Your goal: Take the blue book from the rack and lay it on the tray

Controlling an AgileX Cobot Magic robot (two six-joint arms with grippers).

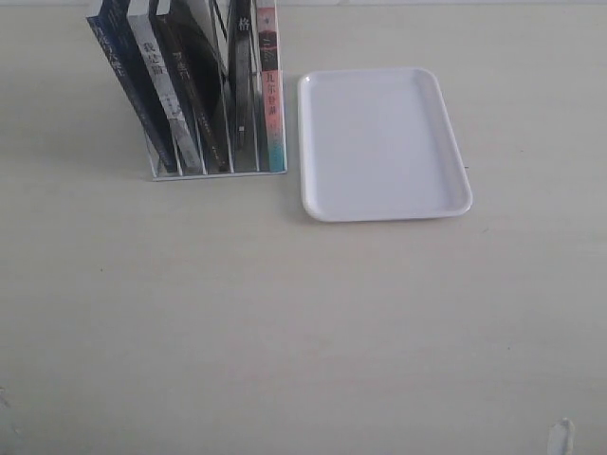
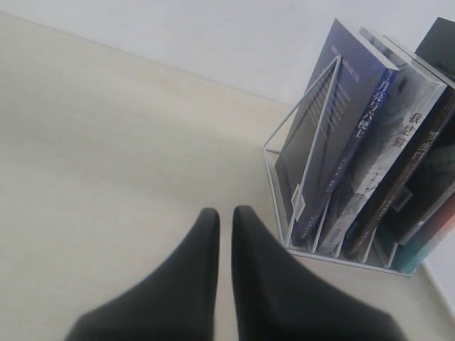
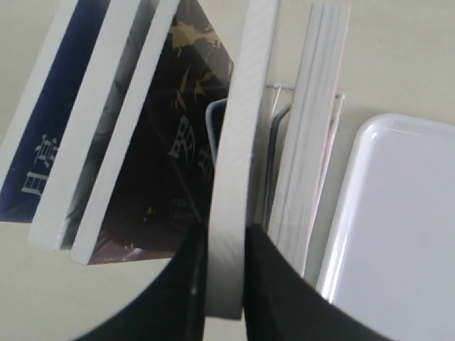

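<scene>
The blue book (image 1: 128, 85) leans in the leftmost slot of the white wire rack (image 1: 218, 174); its dark blue spine (image 2: 362, 142) and blue cover (image 3: 53, 106) also show in the wrist views. The white tray (image 1: 379, 142) lies just right of the rack with nothing on it. My right gripper (image 3: 226, 231) is above the rack, shut on the white page edge of a black-spined book (image 3: 238, 128), three slots from the blue book. My left gripper (image 2: 225, 211) hovers over the table left of the rack (image 2: 277, 177), slightly open and empty. Neither gripper shows in the exterior view.
A grey-white book (image 1: 163, 95), black-spined books (image 1: 204, 95) and a pale book with a pink-teal spine (image 1: 271, 95) fill the other slots. The tray (image 3: 398, 227) sits close beside the pale book. Pale tabletop (image 1: 285, 332) spreads in front.
</scene>
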